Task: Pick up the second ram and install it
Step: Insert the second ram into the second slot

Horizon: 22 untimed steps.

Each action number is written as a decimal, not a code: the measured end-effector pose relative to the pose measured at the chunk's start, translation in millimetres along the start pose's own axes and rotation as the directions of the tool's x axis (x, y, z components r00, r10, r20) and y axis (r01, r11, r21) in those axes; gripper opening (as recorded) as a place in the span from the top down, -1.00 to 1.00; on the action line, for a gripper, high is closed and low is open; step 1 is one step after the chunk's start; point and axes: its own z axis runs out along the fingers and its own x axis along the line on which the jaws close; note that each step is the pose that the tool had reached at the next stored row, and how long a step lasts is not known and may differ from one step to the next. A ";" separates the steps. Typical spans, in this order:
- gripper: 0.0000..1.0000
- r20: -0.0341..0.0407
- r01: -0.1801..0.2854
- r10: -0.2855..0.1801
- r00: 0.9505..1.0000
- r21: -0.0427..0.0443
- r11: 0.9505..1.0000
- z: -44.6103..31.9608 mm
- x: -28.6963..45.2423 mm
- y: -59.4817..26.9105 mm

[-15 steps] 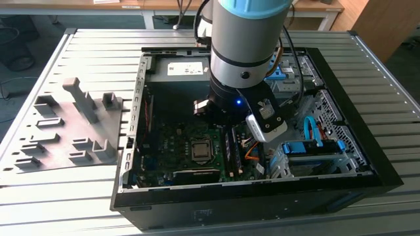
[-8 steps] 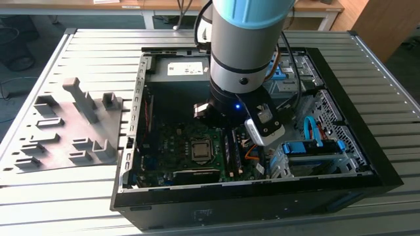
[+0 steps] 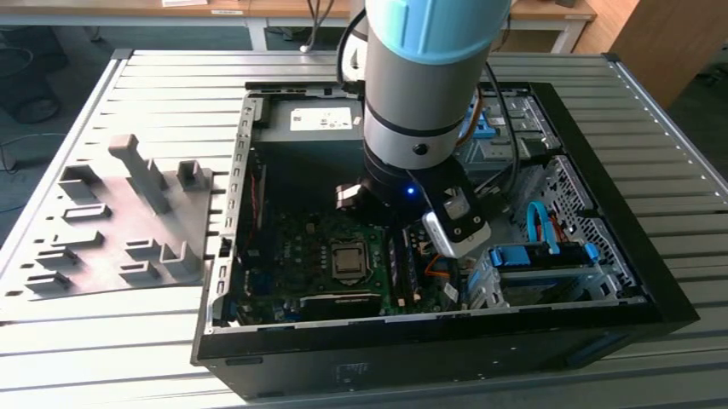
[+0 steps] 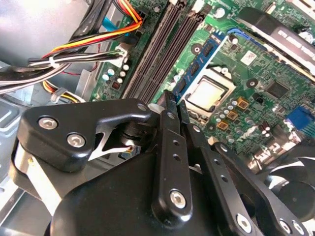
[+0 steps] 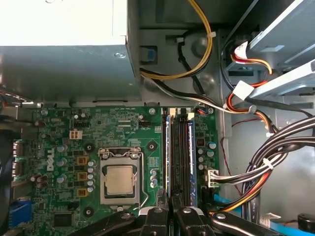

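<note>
Arm (image 3: 421, 85) reaches down into open computer case (image 3: 673, 300) lying on slatted bench (image 3: 649, 102).

Hand (image 4: 171, 98) low over memory slots. Fingers drawn together, second ram pinched between them.

Second ram (image 4: 199, 64) is held on edge above motherboard, blue board with black chips, parallel to empty black slots (image 4: 157, 54). Hand tips grip strip.

First wrist view: hand (image 5: 171, 212), second ram (image 5: 166, 152), processor socket (image 5: 119, 179) alongside, power supply (image 5: 64, 54) beyond board.

Grey moulded holder (image 3: 114, 230) on bench, on exterior view's left.
</note>
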 end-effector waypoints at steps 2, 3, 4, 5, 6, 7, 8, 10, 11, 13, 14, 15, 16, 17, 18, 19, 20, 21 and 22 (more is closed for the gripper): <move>0.73 0.000 0.000 0.000 1.000 0.000 1.000 3.0 0.1 -0.4; 0.73 0.000 0.000 0.000 1.000 0.000 1.000 4.1 0.1 -0.5; 0.73 0.000 0.000 0.000 1.000 0.000 1.000 5.2 0.1 -0.6; 0.73 0.000 0.000 0.000 1.000 0.000 1.000 6.4 0.2 -0.7; 0.73 0.000 0.000 0.000 1.000 0.000 1.000 7.5 0.2 -0.9; 0.73 0.000 0.000 0.000 1.000 0.000 1.000 8.5 0.2 -1.0; 0.73 0.000 0.000 0.000 1.000 0.000 1.000 9.5 0.2 -1.1; 0.73 0.000 0.000 0.000 1.000 0.000 1.000 11.4 0.3 -1.3; 0.73 0.000 0.000 0.000 1.000 0.000 1.000 12.3 0.3 -1.4; 0.73 0.000 0.000 0.000 1.000 0.000 1.000 14.0 0.4 -1.6; 0.73 0.000 0.000 0.000 1.000 0.000 1.000 14.9 0.4 -1.7; 0.73 0.000 0.000 0.000 1.000 0.000 1.000 15.7 0.4 -1.8; 0.73 0.000 0.000 0.000 1.000 0.000 1.000 16.6 0.4 -1.9; 0.73 0.000 0.000 0.000 1.000 0.000 1.000 17.4 0.4 -2.0; 0.73 0.000 0.000 0.000 1.000 0.000 1.000 18.4 0.5 -2.1; 0.73 0.000 0.000 0.000 1.000 0.000 1.000 19.3 0.5 -2.2; 0.73 0.000 0.000 0.000 1.000 0.000 1.000 20.5 0.5 -2.4; 0.73 0.000 0.000 0.000 1.000 0.000 1.000 21.9 0.6 -2.5; 0.73 0.000 0.000 0.000 1.000 0.000 1.000 23.4 0.6 -2.7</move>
